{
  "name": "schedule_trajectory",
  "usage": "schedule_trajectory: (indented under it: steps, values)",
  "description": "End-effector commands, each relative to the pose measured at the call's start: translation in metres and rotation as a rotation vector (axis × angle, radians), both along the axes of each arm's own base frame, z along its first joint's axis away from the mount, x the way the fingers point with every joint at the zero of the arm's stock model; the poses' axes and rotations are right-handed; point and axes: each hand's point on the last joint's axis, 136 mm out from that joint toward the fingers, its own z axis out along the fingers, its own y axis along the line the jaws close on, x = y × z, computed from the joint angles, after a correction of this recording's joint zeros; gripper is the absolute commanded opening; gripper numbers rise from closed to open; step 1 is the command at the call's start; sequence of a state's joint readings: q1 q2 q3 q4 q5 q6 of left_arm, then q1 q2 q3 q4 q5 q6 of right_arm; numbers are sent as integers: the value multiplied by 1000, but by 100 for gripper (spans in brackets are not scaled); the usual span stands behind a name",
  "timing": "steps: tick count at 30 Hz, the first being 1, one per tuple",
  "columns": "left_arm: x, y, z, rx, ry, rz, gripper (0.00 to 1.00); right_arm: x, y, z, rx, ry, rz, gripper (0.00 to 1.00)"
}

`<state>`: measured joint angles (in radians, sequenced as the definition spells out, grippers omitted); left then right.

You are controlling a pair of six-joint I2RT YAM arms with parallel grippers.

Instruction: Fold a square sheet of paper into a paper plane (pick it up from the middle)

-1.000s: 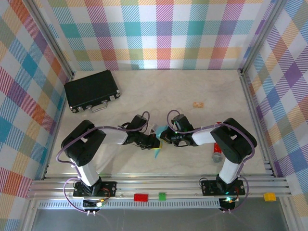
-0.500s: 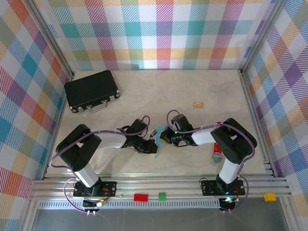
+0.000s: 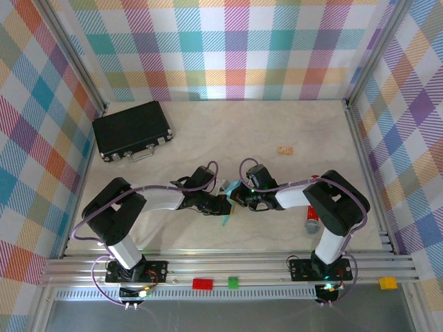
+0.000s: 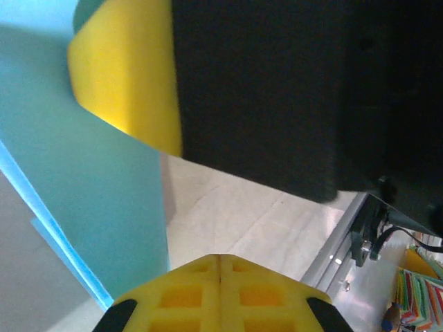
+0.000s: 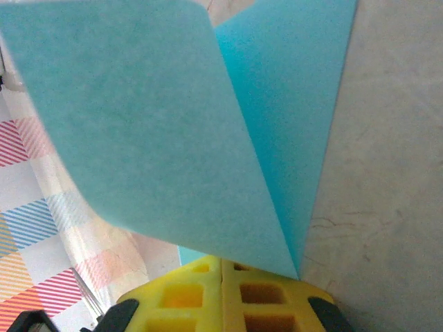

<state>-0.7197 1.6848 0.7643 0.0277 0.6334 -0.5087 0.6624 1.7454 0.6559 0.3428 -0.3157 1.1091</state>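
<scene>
Paper [image 3: 229,200] is up off the table [image 3: 277,124] in the near middle, a turquoise sheet folded into a V, right where the two arm tips meet.

Starting nearest us, by the front rail [image 3: 104,266] we have a red block [image 3: 203,283], a green block [image 3: 233,281] and, far right, a yellow block [image 3: 387,282]. Both arms reach inward from their bases, so the near strip of table beside each is bare.

The right gripper [image 5: 223,290] is clamped on the paper. Its yellow pads are pressed together, and the two layers fan out from the seam. The right layer's long edge runs straight, with bare table beside it.

The left gripper [image 4: 220,277] has its pads pressed together too. The paper [image 4: 90,207] stands just to their left, its edge coming down to the pad, and we cannot tell whether it is pinched there. The right gripper's pad and black body loom close above.

To the right, a red bottle-like container lies near the right arm, partly hidden by it. Further out, a tan scrap [image 3: 285,149] lies well apart from the grippers. The case [image 3: 131,129] sits at the far left, close to the side wall. Between these, the table runs open to the plaid back wall [image 3: 235,48].
</scene>
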Motion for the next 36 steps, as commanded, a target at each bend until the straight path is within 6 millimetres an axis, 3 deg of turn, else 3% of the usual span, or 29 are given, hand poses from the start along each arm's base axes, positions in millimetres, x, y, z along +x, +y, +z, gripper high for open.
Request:
schedule_trajectory:
  steps: [1, 11, 20, 26, 28, 31, 34, 36]
  values:
    - [3, -3, -5, 19, 8, 0, 3, -42, -47, -60, -242, 191, -29, 1]
    - [-48, 21, -28, 38, 102, -51, 0, -44, -51, -64, -267, 200, -31, 0]
    - [-70, 27, -25, 26, 100, -67, 0, -43, -54, -63, -292, 202, -32, 0]
    - [-80, 35, -33, 47, 125, -69, 0, -42, -53, -62, -291, 201, -31, 0]
    - [-83, 33, -25, 15, 120, -77, 0, -41, -51, -61, -284, 198, -29, 0]
    - [-76, 27, 4, -59, 61, -61, 0, -41, -49, -59, -273, 195, -29, 0]
    - [-58, 22, 37, -106, -43, -11, 0, -41, -49, -58, -264, 192, -31, 0]
    - [-43, 21, 48, -118, -96, 34, 1, -40, -47, -56, -253, 191, -33, 0]
